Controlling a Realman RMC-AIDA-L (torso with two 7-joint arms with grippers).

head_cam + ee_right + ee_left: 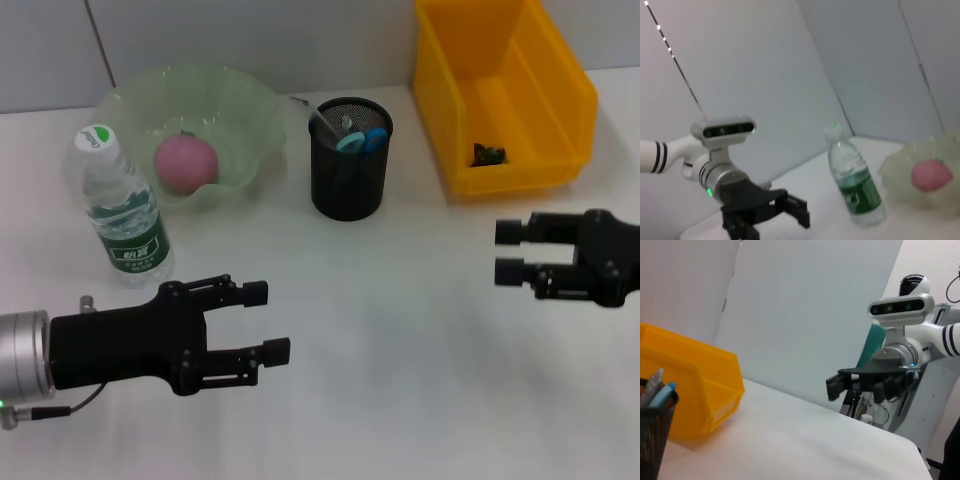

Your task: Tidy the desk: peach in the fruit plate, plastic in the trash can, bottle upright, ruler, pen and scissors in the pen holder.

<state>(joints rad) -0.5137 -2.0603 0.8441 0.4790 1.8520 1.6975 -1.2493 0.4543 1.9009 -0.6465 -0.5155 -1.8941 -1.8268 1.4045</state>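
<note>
White desk (400, 380): peach (185, 163) in fruit plate (255, 110), bottle (122, 212) upright. Left gripper (272, 322) and right gripper (505, 252) hovering, fingers spread, holding nothing.

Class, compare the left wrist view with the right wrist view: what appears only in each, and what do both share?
Only the left wrist view shows the yellow bin, the pen holder and the right gripper, open. Only the right wrist view shows the upright bottle, the peach in the fruit plate, and the left gripper, open. Both share the white table and the wall.
</note>
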